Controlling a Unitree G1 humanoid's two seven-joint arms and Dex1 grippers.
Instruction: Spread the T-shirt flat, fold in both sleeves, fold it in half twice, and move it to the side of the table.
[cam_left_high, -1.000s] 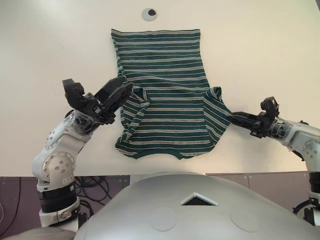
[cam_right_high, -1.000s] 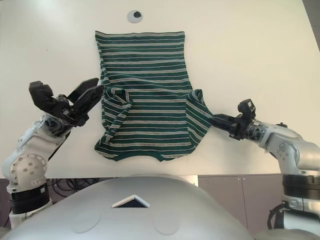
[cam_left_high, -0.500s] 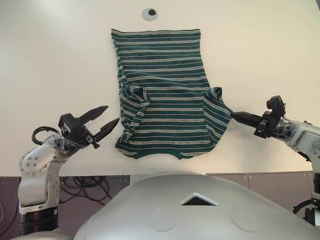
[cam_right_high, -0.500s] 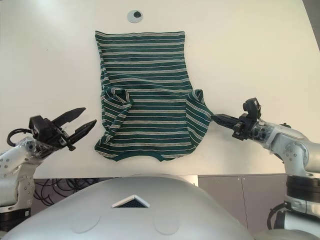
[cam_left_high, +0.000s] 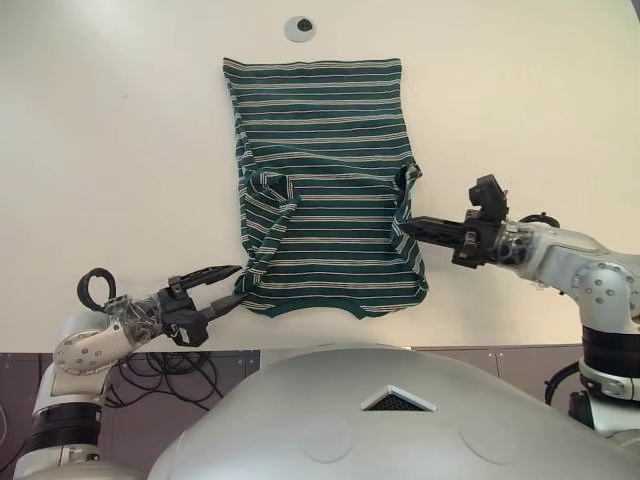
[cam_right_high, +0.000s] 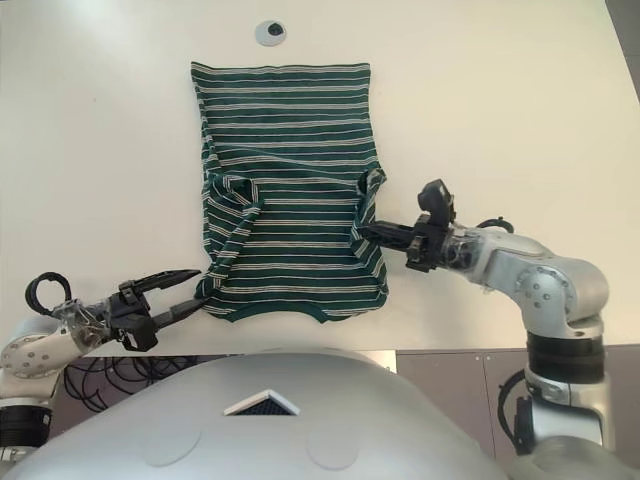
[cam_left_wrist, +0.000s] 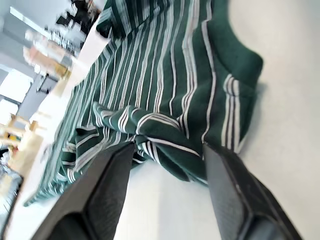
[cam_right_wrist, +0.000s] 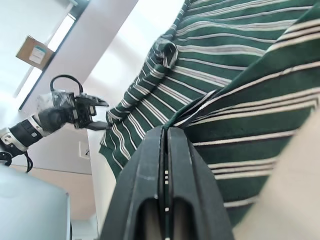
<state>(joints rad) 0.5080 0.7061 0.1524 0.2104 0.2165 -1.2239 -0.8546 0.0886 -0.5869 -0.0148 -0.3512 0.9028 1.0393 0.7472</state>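
Your right fingers (cam_left_high: 428, 227) were pinched together on the sleeve (cam_left_high: 408, 192) of the dark green, white-striped cotton T-shirt (cam_left_high: 325, 140) on the white counter (cam_left_high: 540, 100). Your left fingers (cam_left_high: 212, 272) were apart, its near corner (cam_left_high: 250, 292) between their tips. I'd have laid that sleeve flat before releasing.

One T-shirt (cam_left_high: 325, 170), one round disc (cam_left_high: 298, 28), one table (cam_left_high: 120, 120), two grippers: the left gripper (cam_left_high: 238, 283) and right gripper (cam_left_high: 406, 225).

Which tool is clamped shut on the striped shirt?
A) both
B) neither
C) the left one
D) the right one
D: the right tool pinches a sleeve of the shirt, while the left tool is open at its near corner.
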